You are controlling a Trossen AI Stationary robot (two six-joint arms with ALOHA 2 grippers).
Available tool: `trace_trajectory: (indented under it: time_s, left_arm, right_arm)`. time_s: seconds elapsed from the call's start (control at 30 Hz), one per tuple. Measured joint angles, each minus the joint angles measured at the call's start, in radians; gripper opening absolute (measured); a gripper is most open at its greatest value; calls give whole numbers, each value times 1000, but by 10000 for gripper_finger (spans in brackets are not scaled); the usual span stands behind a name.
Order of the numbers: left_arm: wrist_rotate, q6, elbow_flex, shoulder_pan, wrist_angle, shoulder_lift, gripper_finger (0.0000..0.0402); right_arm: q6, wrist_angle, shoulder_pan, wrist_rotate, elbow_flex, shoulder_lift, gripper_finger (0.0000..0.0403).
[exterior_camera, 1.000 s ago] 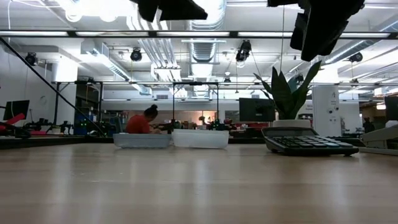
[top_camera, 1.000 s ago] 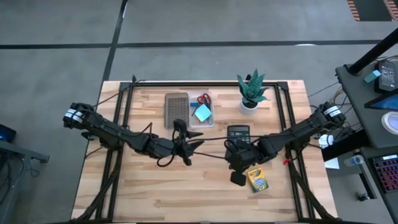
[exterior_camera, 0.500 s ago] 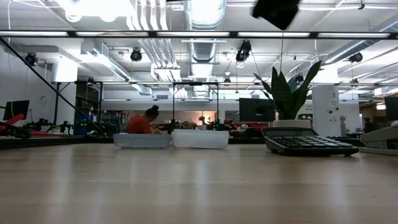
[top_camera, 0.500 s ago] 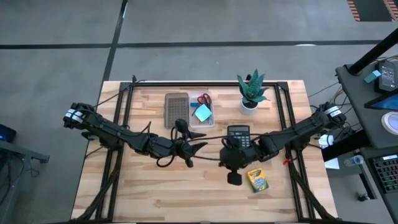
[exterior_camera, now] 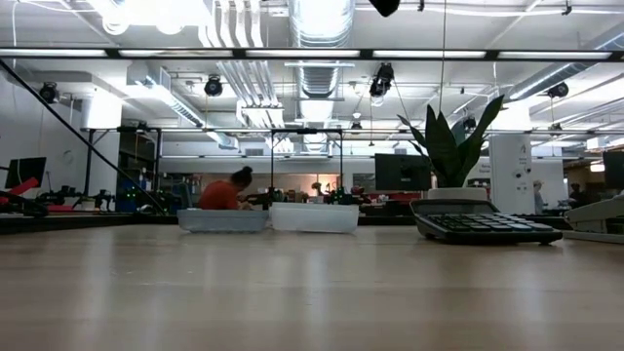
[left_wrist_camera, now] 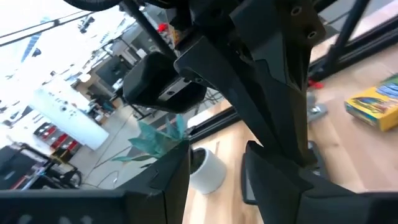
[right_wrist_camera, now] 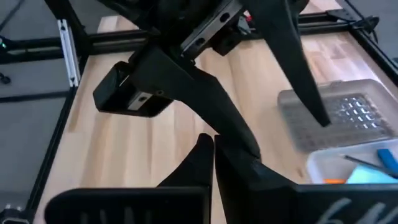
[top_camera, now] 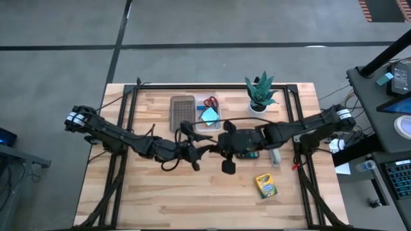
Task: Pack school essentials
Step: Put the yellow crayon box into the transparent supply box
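Both arms mid-table, left gripper (top_camera: 207,149) facing right gripper (top_camera: 217,145).

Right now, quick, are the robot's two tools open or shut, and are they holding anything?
Left tool: open, holding nothing, over the middle of the table.
Right tool: shut, with nothing between its fingers, close beside the left one.

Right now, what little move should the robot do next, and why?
Probably swing the shut, empty right gripper back toward the crayon box. The box lies alone on the table, far from the clear bin holding scissors and a sticky pad.
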Motion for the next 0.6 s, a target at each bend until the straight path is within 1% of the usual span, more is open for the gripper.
trace_trajectory:
  time_s: [0.07,0.13,0.2,0.23,0.3,0.37,0.43,0.5,0.6]
  left_arm:
    - [-22,1,0,0,-2,-5,141]
    - [-64,0,-7,-9,-27,-8,141]
    - [-112,-1,-21,-23,-64,-21,141]
    - [-132,-3,-27,-27,-74,-32,141]
    - [-164,-5,-33,-34,-66,-53,141]
    - [-193,-5,-38,-41,-72,-65,141]
    - [-191,-10,-42,-44,-74,-67,141]
    - [-192,-21,-47,-44,-77,-73,141]
    - [-206,-24,-55,-43,-73,-86,141]
  right_arm:
    - [-25,-83,-10,8,52,-2,8]
    - [-34,-164,-10,75,107,-21,9]
    - [-6,-269,-2,101,151,-50,9]
    - [31,-330,6,96,164,-63,9]
    - [137,-462,23,44,170,-83,9]
    - [264,-590,49,-5,147,-96,9]
    - [402,-690,90,-14,102,-98,9]
    - [559,-750,139,-16,44,-115,9]
    - [804,-783,229,-91,-75,-140,9]
